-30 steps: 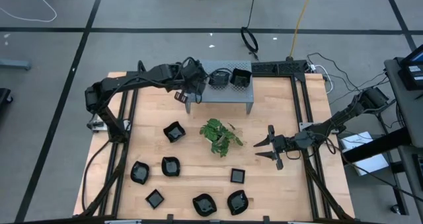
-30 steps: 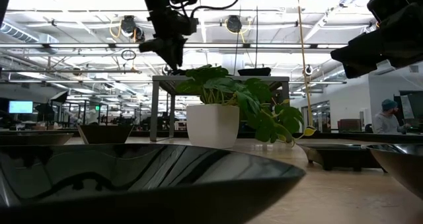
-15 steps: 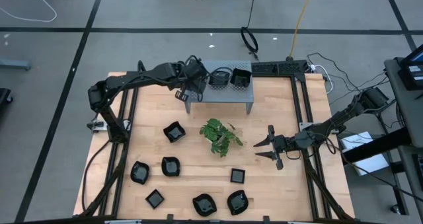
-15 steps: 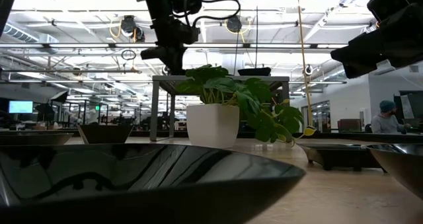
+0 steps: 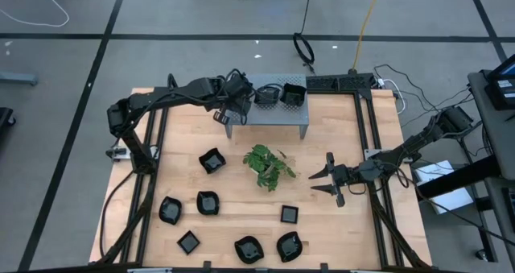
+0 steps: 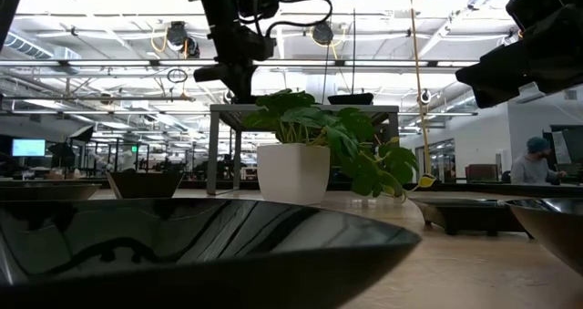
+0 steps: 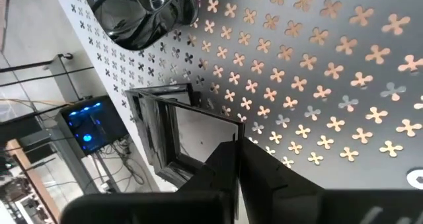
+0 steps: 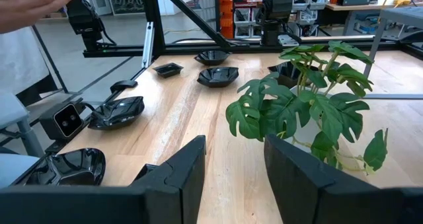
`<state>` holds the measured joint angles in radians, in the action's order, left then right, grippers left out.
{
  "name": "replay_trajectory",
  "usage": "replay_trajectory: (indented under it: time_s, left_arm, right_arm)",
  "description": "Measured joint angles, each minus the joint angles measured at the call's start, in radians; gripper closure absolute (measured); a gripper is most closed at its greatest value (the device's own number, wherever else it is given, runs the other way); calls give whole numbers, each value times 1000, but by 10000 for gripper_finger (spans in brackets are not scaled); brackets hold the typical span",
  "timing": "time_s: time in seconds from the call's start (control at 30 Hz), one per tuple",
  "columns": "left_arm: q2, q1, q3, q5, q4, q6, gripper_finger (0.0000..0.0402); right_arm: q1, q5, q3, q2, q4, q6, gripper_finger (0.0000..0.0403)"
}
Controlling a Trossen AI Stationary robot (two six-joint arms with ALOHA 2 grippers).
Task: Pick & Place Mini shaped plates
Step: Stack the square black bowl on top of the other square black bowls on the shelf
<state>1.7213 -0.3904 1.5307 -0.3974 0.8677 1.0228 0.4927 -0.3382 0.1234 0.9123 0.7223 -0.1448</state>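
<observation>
Since a second ago the left arm has stayed over the left end of the grey perforated stand (image 5: 273,104), at about 11 o'clock on the table (image 5: 354,225); over the last half second it has barely shifted. The left gripper (image 5: 241,102) now hangs above the stand's left part, and its fingers (image 7: 225,168) are pinched on a square black plate (image 7: 173,128), held edge-on just over the perforated top. The right arm has not moved: the right gripper (image 5: 327,179) waits at about 3 o'clock, just right of the green plant (image 5: 268,165), its fingers (image 8: 188,168) spread apart and empty.

Counting the mini shaped plates in the high view: two sit on the stand, a roundish one (image 5: 266,96) and a squarer one (image 5: 294,95) beside it. Seven lie on the wood: one at 9 o'clock near the plant (image 5: 212,160), one below it (image 5: 208,202), one at 8 o'clock (image 5: 170,210), a small square one at 7 o'clock (image 5: 188,241), two at 6 o'clock (image 5: 248,249) (image 5: 289,246), and a small square one (image 5: 290,214) above those. With the held plate, that makes ten. There is one plant and one stand.
</observation>
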Motion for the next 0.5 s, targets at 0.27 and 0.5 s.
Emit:
replay_trajectory:
  time_s: [0.27, 0.5]
  left_arm:
    - [-12, 5, 0, -42, -2, 22, 396]
    - [-15, -3, 0, -48, -86, 55, 379]
  right_arm:
    - [0, 0, 0, 0, 0, 0, 261]
    - [0, 0, 0, 0, 0, 0, 261]
